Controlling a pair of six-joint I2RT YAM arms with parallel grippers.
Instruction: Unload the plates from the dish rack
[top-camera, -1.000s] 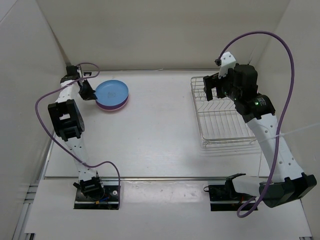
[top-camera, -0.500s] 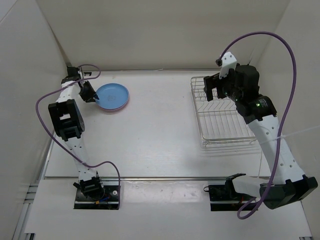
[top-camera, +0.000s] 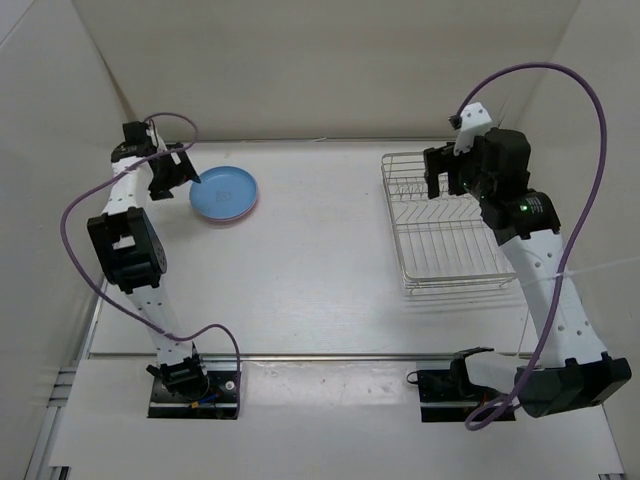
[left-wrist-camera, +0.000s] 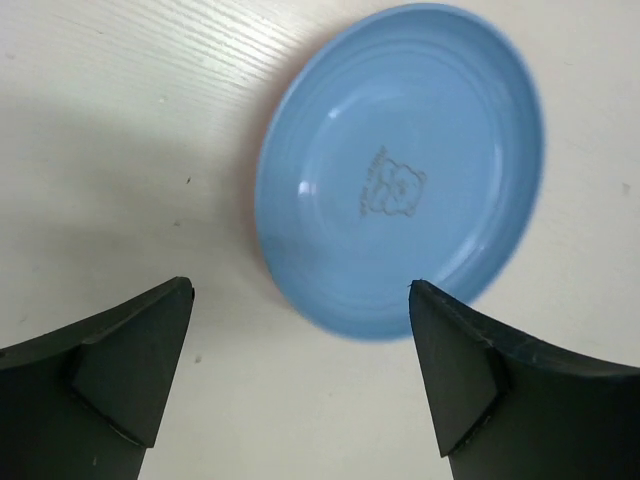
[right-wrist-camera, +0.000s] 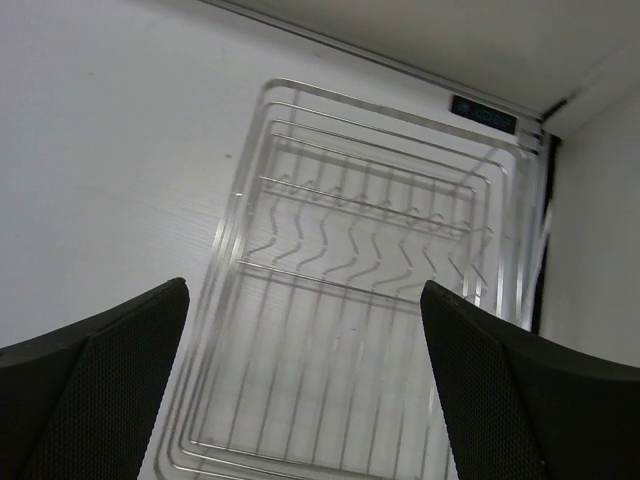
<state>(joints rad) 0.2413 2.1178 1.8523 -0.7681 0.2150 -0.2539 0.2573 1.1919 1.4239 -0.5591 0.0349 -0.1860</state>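
The light blue plate lies flat at the table's far left, stacked on the pink plate, of which only a thin rim shows. In the left wrist view the blue plate shows a small bear mark at its centre. My left gripper is open just left of the plates, and its jaws hold nothing. The silver wire dish rack stands at the far right with no plates in it. My right gripper hovers open over the rack, its jaws wide apart.
White walls close in the table at the back and on both sides. The left arm's purple cable loops beside the left wall. The right arm's cable arcs high over the rack's right side.
My left gripper has opened and let go of the blue plate, which now lies flat on the pink one. It has risen a little. The right gripper shifted slightly right.
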